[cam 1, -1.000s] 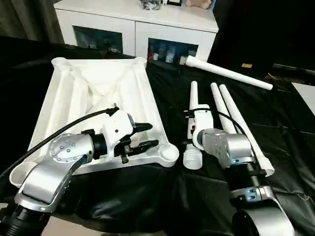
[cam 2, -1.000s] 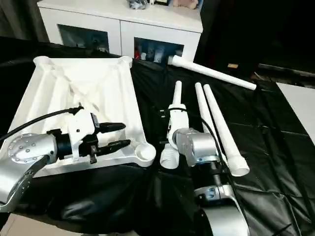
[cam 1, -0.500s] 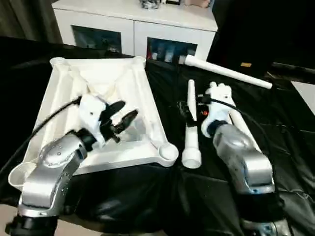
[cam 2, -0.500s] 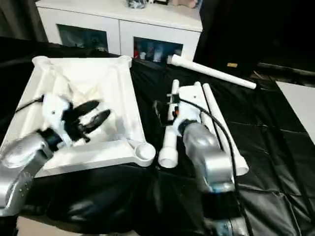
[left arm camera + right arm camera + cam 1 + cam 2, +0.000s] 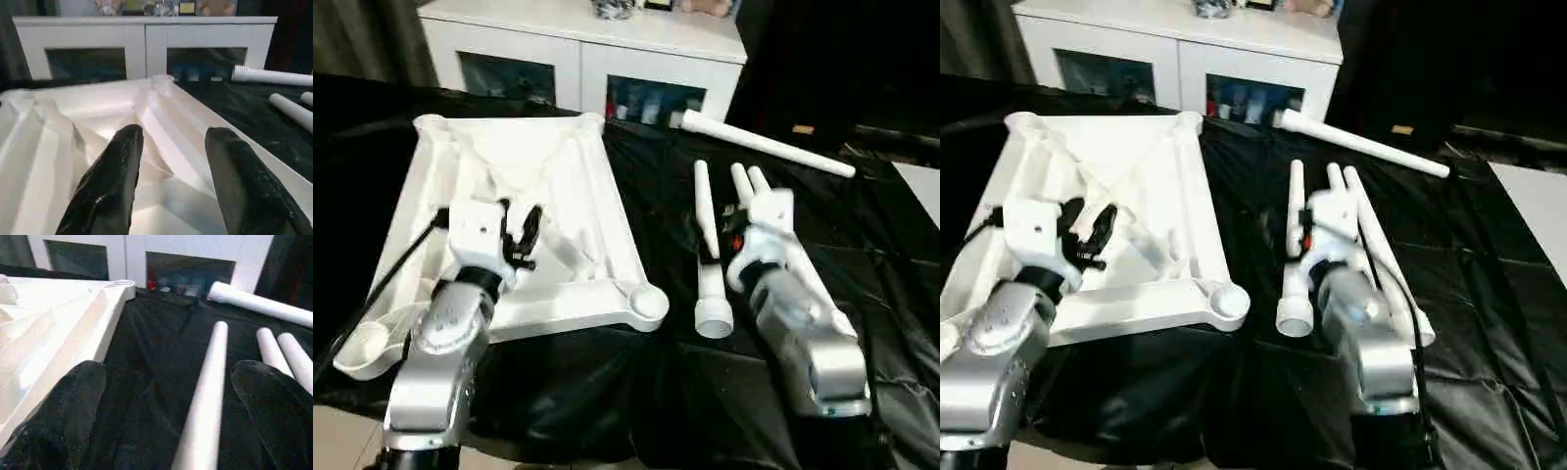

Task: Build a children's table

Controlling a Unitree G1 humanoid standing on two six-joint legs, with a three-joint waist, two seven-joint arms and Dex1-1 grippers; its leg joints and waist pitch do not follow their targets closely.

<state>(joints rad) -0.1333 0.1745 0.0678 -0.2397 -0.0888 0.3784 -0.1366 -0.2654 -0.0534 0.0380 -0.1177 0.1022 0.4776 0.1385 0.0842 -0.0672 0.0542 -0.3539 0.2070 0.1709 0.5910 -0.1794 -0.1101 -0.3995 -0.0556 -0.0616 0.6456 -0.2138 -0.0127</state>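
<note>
1. White ribbed plastic tabletop: underside up on the black cloth, robot's left side.
2. Nearest long white tapered leg: long axis running away from the robot, wide end near, just left of the right gripper.
3. Right gripper: fully spread, empty, the nearer arm.
4. Left gripper: half open, empty, over the tabletop.

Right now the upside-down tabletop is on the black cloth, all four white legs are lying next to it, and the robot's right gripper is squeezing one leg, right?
Not quite. The right gripper is not squeezing anything: the right wrist view shows its fingers spread wide with a leg lying loose between them. The tabletop and the four legs are as you said.
</note>
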